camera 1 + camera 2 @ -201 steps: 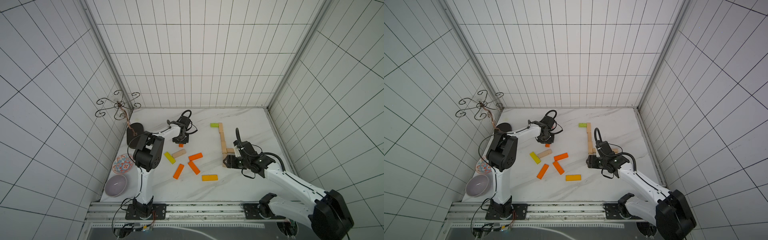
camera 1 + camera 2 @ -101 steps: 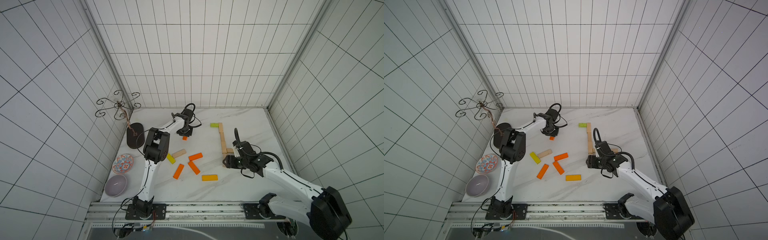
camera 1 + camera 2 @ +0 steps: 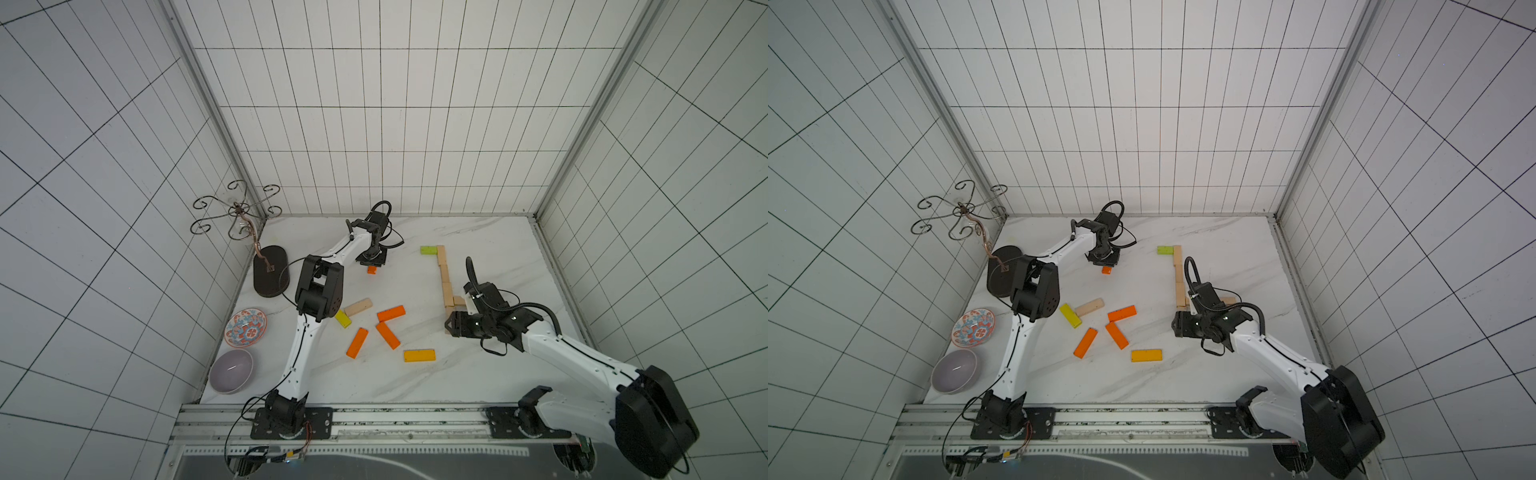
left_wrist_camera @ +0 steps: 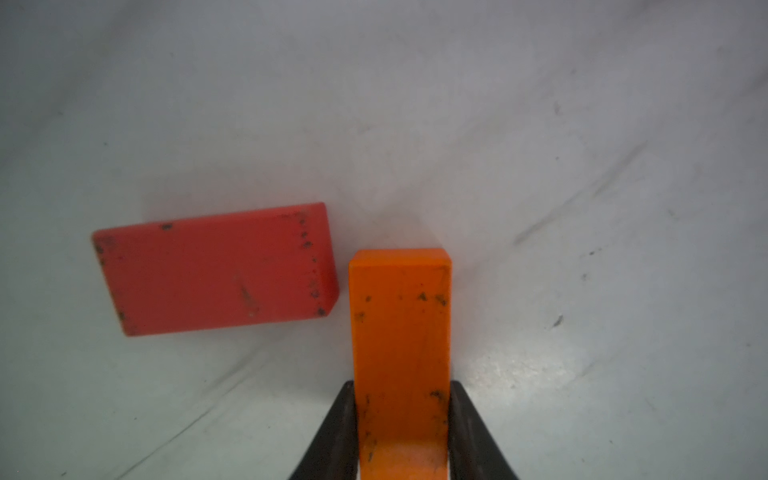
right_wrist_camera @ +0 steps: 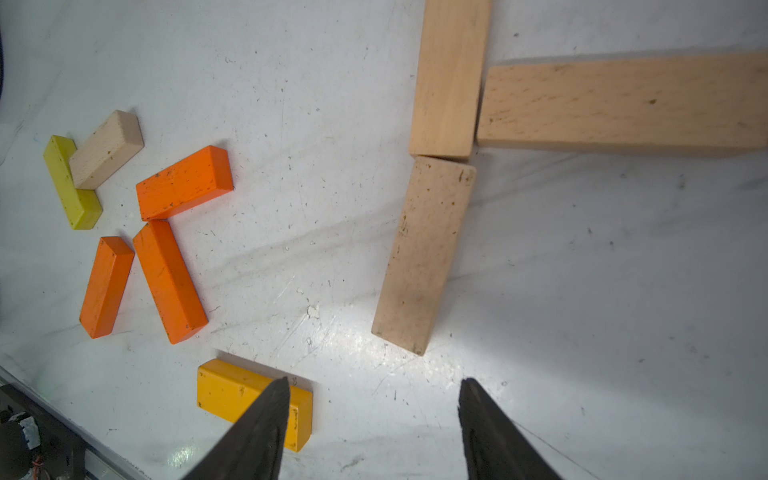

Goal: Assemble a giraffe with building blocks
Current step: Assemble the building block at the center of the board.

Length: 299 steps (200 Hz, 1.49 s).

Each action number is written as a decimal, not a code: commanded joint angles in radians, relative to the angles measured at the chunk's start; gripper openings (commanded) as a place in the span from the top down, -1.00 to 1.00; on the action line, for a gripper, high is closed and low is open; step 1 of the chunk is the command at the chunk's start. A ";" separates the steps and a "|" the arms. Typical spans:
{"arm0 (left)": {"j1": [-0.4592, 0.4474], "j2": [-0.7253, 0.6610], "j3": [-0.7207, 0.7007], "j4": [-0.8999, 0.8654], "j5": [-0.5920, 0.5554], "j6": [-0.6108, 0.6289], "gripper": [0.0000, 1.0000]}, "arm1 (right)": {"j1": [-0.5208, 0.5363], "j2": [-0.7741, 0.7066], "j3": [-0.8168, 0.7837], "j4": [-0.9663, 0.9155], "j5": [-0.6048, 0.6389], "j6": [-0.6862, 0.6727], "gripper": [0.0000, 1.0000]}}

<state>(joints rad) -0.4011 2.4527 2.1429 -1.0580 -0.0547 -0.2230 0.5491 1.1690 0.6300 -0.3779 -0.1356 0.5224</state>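
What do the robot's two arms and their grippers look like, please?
Both the left arm and right arm have white tubular links with bulky black joint housings. Black cables loop loosely off each wrist. The left gripper and right gripper each carry two slim, matte black fingers tapering to points. No markings are legible.

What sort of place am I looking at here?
Most likely a robotics lab test booth: white tiled walls box in a marble-look table, two robot arms are mounted on a metal rail along its front edge, and coloured toy blocks lie scattered.
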 commanded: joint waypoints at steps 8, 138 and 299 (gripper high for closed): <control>-0.004 0.025 0.014 -0.026 -0.006 -0.030 0.19 | 0.008 0.006 0.065 0.013 0.002 -0.016 -0.32; -0.007 0.040 0.059 -0.040 0.019 -0.080 0.43 | 0.009 0.009 0.063 0.016 0.002 -0.020 -0.32; 0.015 0.068 0.104 -0.031 0.000 -0.098 0.37 | 0.008 0.021 0.061 0.020 0.007 -0.032 -0.32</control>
<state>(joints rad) -0.3882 2.4924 2.2215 -1.0966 -0.0444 -0.3080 0.5491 1.1873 0.6300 -0.3618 -0.1356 0.5030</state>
